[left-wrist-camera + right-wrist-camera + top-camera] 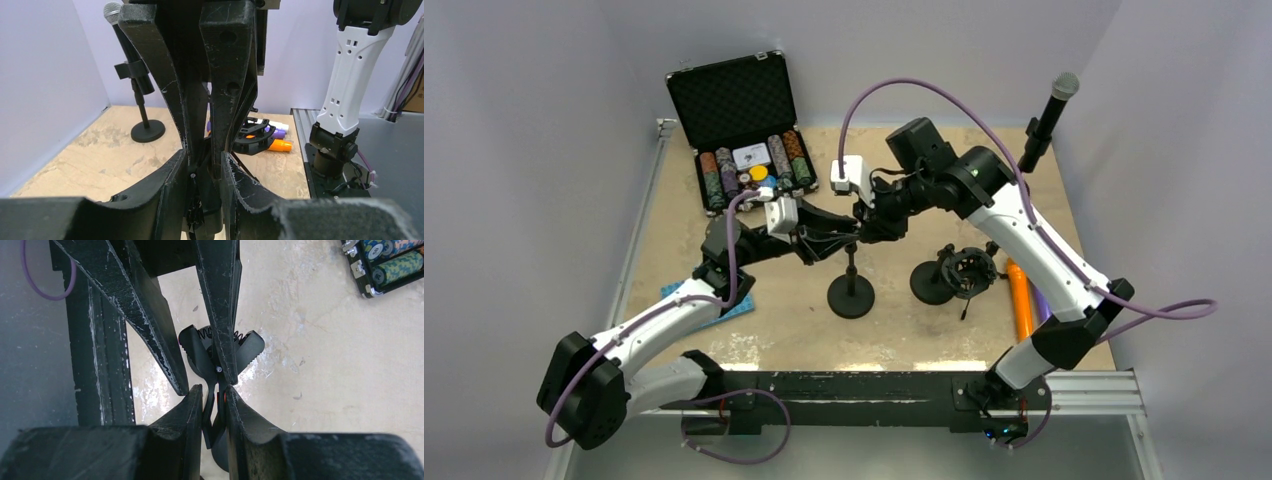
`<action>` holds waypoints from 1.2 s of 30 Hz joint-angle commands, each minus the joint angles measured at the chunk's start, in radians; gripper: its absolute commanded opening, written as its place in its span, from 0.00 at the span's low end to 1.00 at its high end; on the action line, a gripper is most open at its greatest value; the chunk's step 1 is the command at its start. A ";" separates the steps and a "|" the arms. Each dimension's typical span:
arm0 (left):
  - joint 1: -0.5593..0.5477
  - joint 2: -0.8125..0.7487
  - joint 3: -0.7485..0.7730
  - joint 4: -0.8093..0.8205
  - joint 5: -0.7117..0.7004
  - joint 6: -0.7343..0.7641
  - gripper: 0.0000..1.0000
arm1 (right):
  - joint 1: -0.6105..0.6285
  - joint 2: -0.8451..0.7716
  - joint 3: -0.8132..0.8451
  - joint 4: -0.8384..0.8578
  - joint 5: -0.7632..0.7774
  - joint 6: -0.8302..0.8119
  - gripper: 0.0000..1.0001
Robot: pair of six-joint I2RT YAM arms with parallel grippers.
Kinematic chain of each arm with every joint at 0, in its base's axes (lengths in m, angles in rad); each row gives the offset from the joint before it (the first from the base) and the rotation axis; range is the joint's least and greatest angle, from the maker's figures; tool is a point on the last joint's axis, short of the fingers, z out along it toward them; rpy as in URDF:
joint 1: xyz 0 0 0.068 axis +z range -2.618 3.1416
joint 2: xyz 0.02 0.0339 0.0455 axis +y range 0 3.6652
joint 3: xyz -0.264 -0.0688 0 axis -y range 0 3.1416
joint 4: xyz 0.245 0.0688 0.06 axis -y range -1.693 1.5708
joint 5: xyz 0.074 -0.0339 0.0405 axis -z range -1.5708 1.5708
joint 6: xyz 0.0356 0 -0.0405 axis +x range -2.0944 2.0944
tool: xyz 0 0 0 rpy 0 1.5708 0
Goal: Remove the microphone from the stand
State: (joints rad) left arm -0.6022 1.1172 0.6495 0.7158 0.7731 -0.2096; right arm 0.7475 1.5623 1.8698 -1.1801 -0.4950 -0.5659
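The black microphone (1052, 108) with a grey mesh head stands upright in a holder on a stand at the back right corner, far from both grippers. The left wrist view shows this microphone (129, 52) at its far left. In the middle of the table a short stand (851, 297) carries a black spring clip (220, 347) with nothing in it. My left gripper (829, 238) (205, 160) and my right gripper (870, 228) (215, 392) meet there, only the right one shut on this clip. The right gripper's fingers hold the clip by its closed jaws.
An open black case of poker chips (744, 130) sits at the back left. A second short stand with a round shock mount (966, 272) is right of the centre stand. Orange (1020, 300) and purple (1038, 298) markers lie at the right edge. A blue pad (724, 305) lies under my left arm.
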 commanded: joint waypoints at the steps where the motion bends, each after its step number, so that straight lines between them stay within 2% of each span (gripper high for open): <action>1: -0.006 0.159 -0.203 -0.304 -0.022 -0.080 0.34 | 0.052 0.073 -0.037 -0.116 -0.047 -0.005 0.00; 6: -0.010 0.237 -0.245 -0.241 -0.011 -0.065 0.34 | 0.052 0.097 -0.025 -0.128 -0.032 -0.028 0.00; 11: -0.009 0.317 -0.215 -0.224 0.010 -0.063 0.32 | 0.052 0.118 -0.041 -0.110 -0.038 -0.026 0.00; 20: -0.009 0.316 -0.211 -0.309 -0.049 0.000 0.32 | 0.053 0.131 -0.107 -0.075 -0.080 -0.007 0.00; 24: -0.010 0.318 -0.221 -0.289 -0.059 -0.016 0.33 | 0.053 0.147 -0.105 -0.066 -0.088 0.002 0.00; 29: -0.008 0.160 -0.220 -0.324 -0.120 0.005 0.64 | 0.040 0.137 -0.083 -0.020 -0.027 0.029 0.00; 30: -0.009 0.102 -0.204 -0.367 -0.146 0.027 0.81 | 0.029 0.130 -0.074 -0.007 -0.009 0.039 0.00; 31: -0.008 0.044 -0.182 -0.420 -0.171 0.063 0.89 | 0.016 0.125 -0.060 0.000 0.004 0.044 0.00; 36: -0.007 -0.186 -0.080 -0.643 -0.292 0.176 0.96 | -0.064 0.121 0.022 -0.007 0.077 0.051 0.00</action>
State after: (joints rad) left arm -0.6109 1.0966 0.4744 0.3004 0.5919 -0.1455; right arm 0.7433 1.6905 1.8042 -1.2243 -0.4438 -0.5468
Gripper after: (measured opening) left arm 0.951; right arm 0.215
